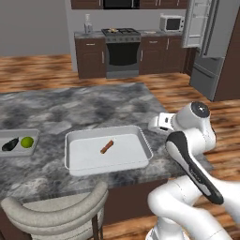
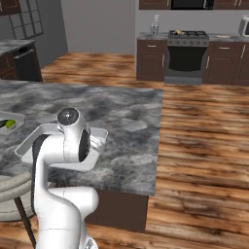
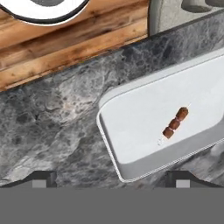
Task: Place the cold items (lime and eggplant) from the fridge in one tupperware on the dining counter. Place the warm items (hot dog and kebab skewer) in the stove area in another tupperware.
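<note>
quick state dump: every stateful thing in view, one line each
claw: open, holding nothing, over the counter beside the large tupperware
large tupperware: lidless, holds just the kebab skewer
kebab skewer: lying flat inside the large tupperware
small tupperware: lidless, holds the eggplant and lime
eggplant: inside the small tupperware
lime: inside the small tupperware, beside the eggplant
fridge door: open
oven door: shut
</note>
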